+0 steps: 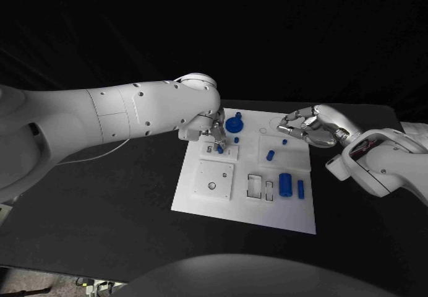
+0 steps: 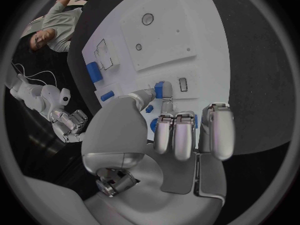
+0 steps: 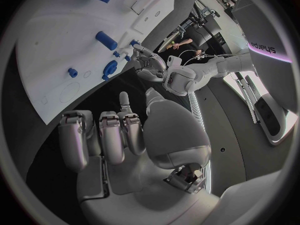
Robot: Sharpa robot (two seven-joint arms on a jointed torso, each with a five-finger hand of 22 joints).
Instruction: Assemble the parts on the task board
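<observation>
1. The white board (image 1: 214, 198) is lying in the middle of the black bench (image 1: 98, 204), carrying small blue parts.
2. The left hand (image 1: 210, 131) is reaching over the board's far left corner, pinching a small blue peg (image 1: 219, 149) between thumb and finger; in the left wrist view the peg (image 2: 160, 90) is sitting at the fingertips, just beside a small dark slot (image 2: 183, 84) in the board.
3. The right hand (image 1: 308, 127) is hovering at the board's far right edge, its fingers curling inward and holding nothing, as the right wrist view (image 3: 119, 135) is showing.
4. A round blue knob (image 1: 234, 124) is standing near the far edge, just beside the left hand.
5. A short blue cylinder (image 1: 270, 155) is lying toward the board's middle, with a smaller blue piece (image 1: 284, 142) beyond it.
6. A large blue cylinder (image 1: 286, 184) and a slim blue bar (image 1: 300, 189) are lying side by side near the right edge.
7. A raised white square plate (image 1: 215, 179) is occupying the left side of the board.
</observation>
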